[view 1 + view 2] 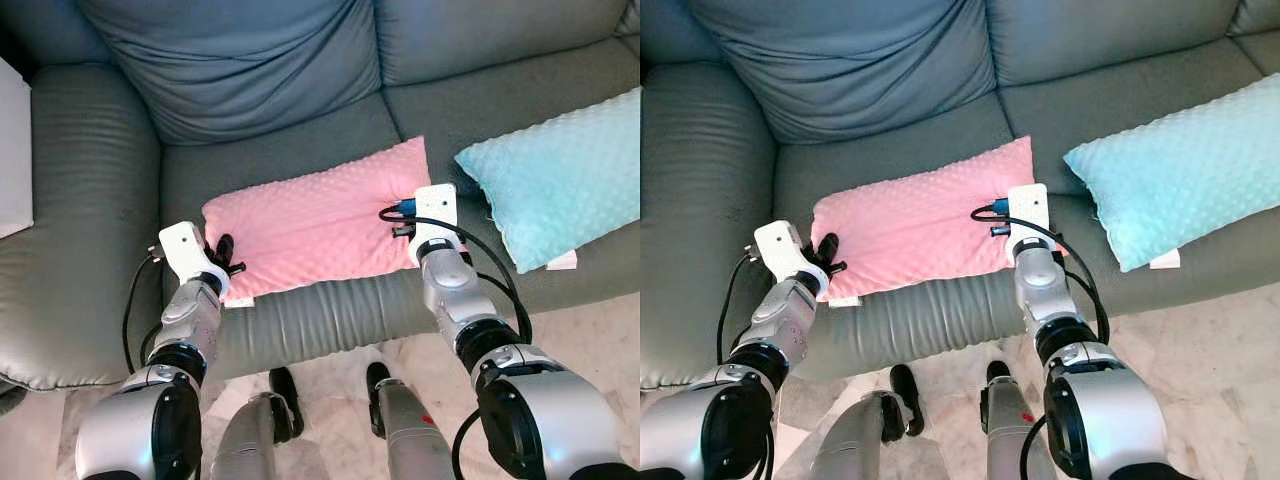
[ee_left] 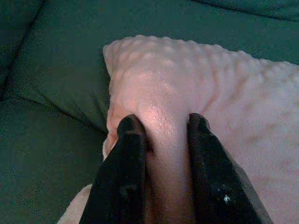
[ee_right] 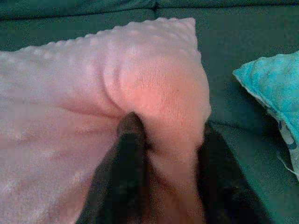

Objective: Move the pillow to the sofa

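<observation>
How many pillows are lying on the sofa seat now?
2: the pink pillow at the seat's front edge, pinched by the left gripper and right gripper; the turquoise pillow to its right.

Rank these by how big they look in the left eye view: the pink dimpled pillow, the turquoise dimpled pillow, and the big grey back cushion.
1. Big grey fabric back cushion, largest.
2. Pink dimpled rectangular pillow.
3. Turquoise dimpled pillow, though it runs past the picture's edge, so its place against the pink one is unsure.
</observation>
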{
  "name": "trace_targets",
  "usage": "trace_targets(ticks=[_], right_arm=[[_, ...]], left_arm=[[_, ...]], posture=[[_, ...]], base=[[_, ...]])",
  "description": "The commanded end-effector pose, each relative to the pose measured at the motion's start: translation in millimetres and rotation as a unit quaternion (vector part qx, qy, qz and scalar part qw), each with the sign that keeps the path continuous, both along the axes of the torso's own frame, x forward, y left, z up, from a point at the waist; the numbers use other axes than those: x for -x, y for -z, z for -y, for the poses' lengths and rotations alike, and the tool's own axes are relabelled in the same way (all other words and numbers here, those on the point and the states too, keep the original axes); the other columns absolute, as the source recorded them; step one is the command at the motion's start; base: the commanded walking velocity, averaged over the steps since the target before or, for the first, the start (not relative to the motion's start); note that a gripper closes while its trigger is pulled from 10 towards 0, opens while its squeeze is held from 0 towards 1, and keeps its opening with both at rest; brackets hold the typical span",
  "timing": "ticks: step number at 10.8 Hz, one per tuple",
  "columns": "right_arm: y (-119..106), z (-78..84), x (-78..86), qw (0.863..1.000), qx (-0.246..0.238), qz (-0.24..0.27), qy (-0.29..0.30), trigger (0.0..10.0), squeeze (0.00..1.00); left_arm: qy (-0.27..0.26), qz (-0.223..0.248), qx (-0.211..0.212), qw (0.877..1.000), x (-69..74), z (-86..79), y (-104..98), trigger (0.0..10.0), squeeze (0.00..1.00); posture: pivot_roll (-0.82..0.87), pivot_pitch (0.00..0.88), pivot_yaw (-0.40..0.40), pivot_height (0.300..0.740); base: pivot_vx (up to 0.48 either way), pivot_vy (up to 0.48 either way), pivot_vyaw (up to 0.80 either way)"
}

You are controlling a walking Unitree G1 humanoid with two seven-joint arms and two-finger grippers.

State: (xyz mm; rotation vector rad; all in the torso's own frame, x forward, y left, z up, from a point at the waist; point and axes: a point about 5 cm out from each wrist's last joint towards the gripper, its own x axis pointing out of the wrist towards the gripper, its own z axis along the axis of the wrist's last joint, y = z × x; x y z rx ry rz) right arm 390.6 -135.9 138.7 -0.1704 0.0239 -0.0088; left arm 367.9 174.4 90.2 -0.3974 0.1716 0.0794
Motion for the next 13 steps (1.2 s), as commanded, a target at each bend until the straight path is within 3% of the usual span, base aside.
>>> trace_targets(ticks=[1, 4, 8, 10, 13], right_arm=[[13, -0.5, 5.2, 1.000, -0.004, -0.018, 0.005, 10.0, 1.00], [15, 5.4, 6.5, 1.000, 0.007, -0.019, 0.017, 10.0, 1.00], [19, 7.4, 8.3, 0.999, 0.009, -0.022, 0.021, 10.0, 1.00], [18, 5.8, 7.8, 1.000, 0.002, -0.020, 0.019, 10.0, 1.00], [2, 7.6, 2.6, 1.000, -0.012, 0.012, 0.017, 10.0, 1.00]], left_arm=[[-0.016, -0.033, -0.003, 0.999, 11.3, -8.7, 18, 10.0, 1.00], [-0.006, -0.042, 0.003, 0.999, 14.8, -0.6, 25, 10.0, 1.00], [-0.007, -0.044, -0.003, 0.999, 15.1, -2.2, 25, 10.0, 1.00], [-0.015, -0.040, -0.016, 0.999, 12.6, -8.1, 21, 10.0, 1.00], [-0.025, 0.015, -0.039, 0.999, 1.2, -16.5, -4, 10.0, 1.00]], posture=[[-0.22, 0.504, 0.135, 0.740], [-0.22, 0.505, 0.138, 0.740], [-0.22, 0.502, 0.137, 0.740], [-0.22, 0.496, 0.137, 0.740], [-0.22, 0.459, 0.140, 0.740]], base=[[0.000, 0.000, 0.00], [0.000, 0.000, 0.00], [0.000, 0.000, 0.00], [0.000, 0.000, 0.00], [0.000, 0.000, 0.00]])
